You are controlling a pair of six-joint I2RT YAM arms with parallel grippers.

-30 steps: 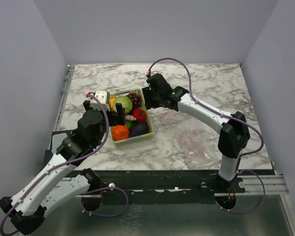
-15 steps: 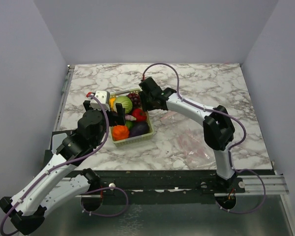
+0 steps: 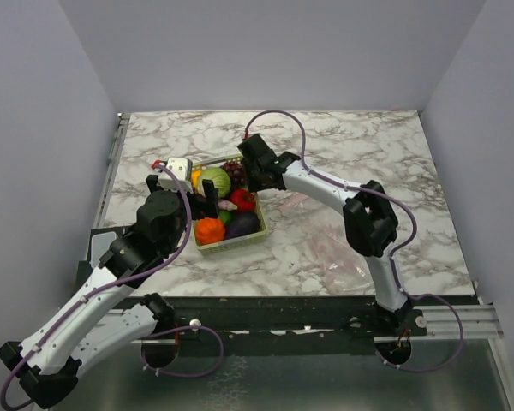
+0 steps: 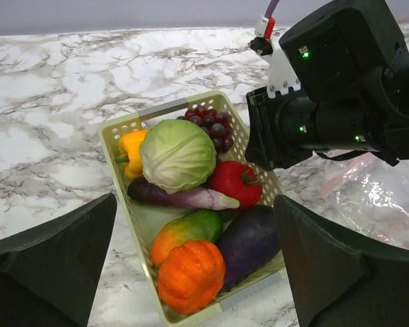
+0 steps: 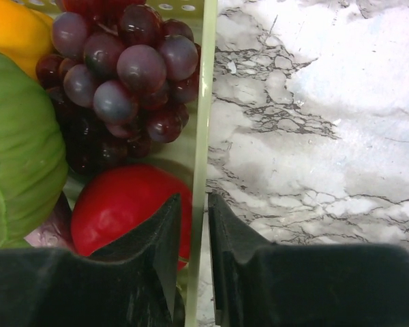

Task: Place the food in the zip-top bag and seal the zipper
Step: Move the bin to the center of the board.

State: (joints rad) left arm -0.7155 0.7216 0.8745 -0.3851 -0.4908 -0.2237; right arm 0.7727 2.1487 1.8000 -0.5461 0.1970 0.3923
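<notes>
Marble table [image 5: 313, 136]; only right wrist view: right tool [image 5: 194, 204] astride basket wall [image 5: 206, 102].

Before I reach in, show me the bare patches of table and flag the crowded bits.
Free: the white marble table along the far wall, behind the yellow-green plastic basket; also the right edge beyond the clear plastic bag. Crowded: the basket, with the left gripper over it and the right gripper at its bag-side wall.

Bright, even diffuse light, faint soft shadows, glints on the zip-top bag [image 4: 378, 197], right wrist view slightly soft.
</notes>
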